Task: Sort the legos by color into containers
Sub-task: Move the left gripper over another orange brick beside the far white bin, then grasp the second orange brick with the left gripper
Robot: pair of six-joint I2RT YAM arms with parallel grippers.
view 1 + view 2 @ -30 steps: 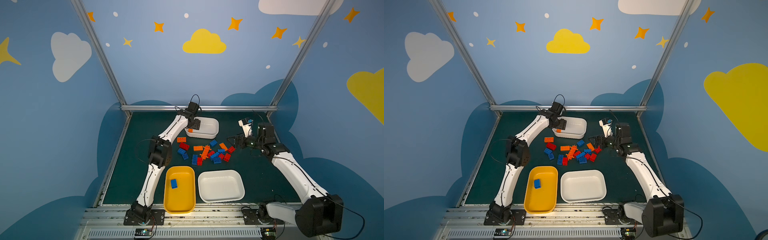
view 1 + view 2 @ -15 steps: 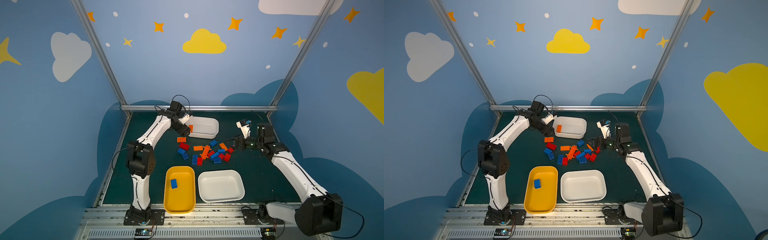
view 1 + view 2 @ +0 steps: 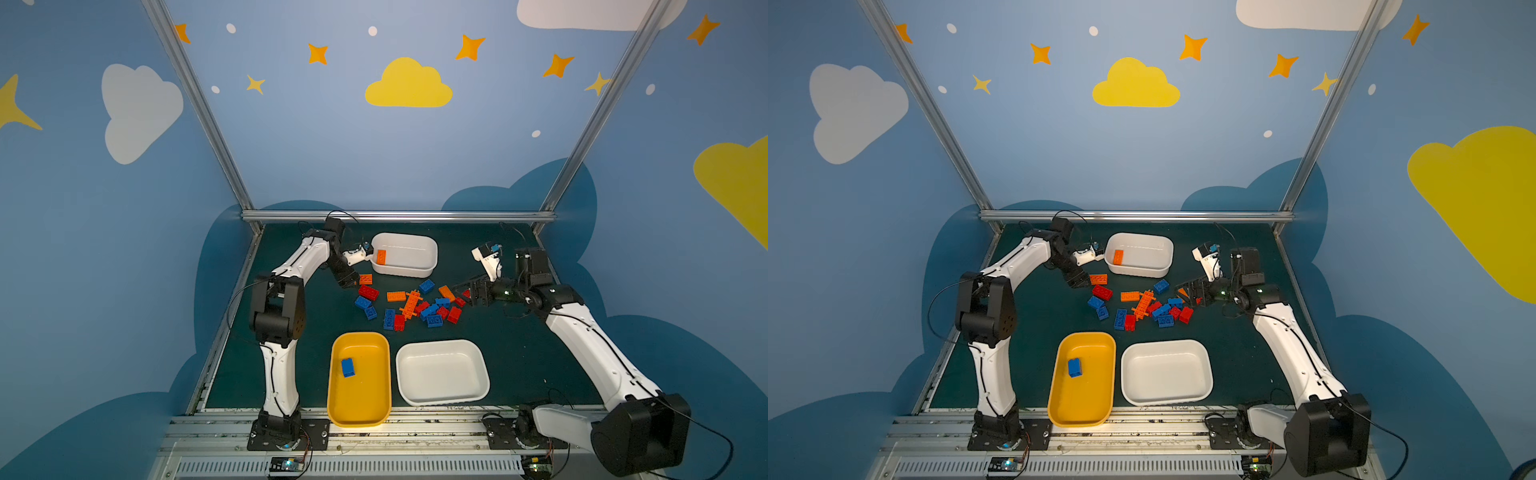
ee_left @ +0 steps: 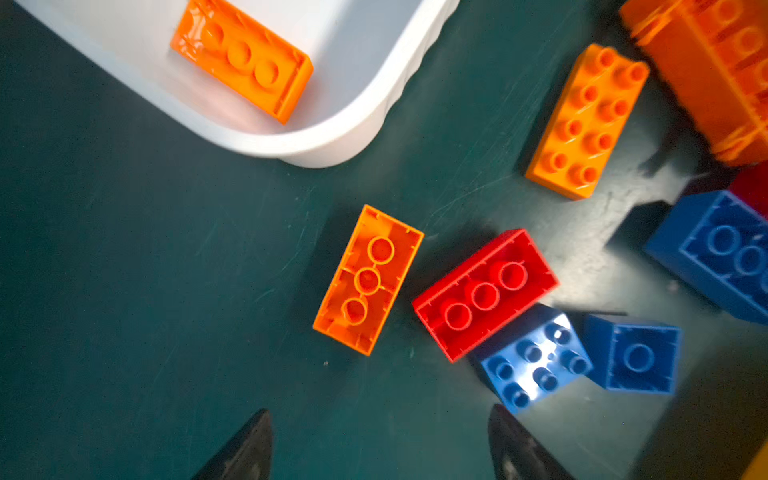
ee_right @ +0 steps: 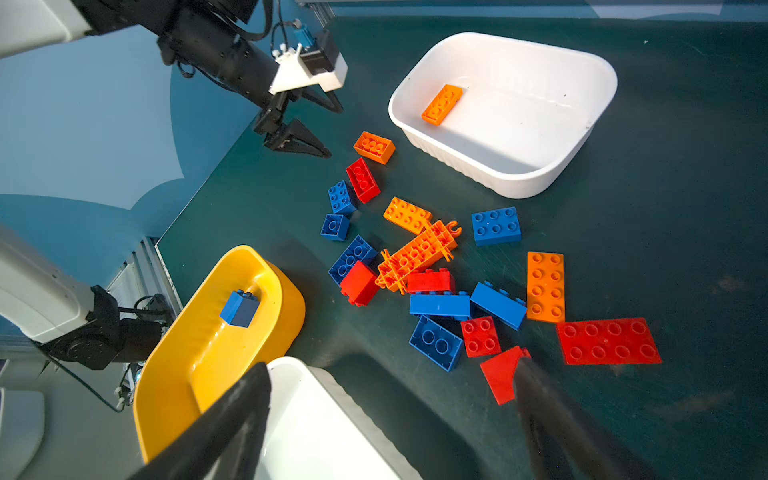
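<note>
Legos [image 3: 409, 303]: loose heap mid-table, orange, blue and red mixed, lying between the 3 tubs. 1 orange brick [image 3: 381, 256] is in the small deep white tub [image 3: 415, 272] at the far side. 1 blue brick [image 3: 348, 367] is in the yellow tub [image 3: 359, 417] at the near edge. The wide white tub [image 3: 442, 399] beside it holds nothing.

Handling, by judgement: hard hollow plastic, light and stiff, with glossy side walls likely to slip under a skewed pinch. Best hold is across the short width, pads flat on the 2 long walls. The upturned orange brick [image 4: 368, 279], hollow side up, keeps a narrow gap from the red brick [image 4: 484, 293] next to it, so both long walls look reachable. The thin red plate [image 5: 607, 340] sits low on the table [image 5: 685, 208], with little edge to catch. The long orange cross piece [image 5: 417, 255] seems to rest partly on neighbours; take it mid-bar.

Left pincer [image 4: 380, 440]: jaws apart, nothing between them, hovering just short of the upturned orange brick, near the small tub's corner.

Right pincer [image 5: 390, 370]: jaws spread wide, holding nothing, over the heap's right fringe. 1 finger overlaps a red sloped piece [image 5: 500, 374] in the wrist view; contact cannot be told.
</note>
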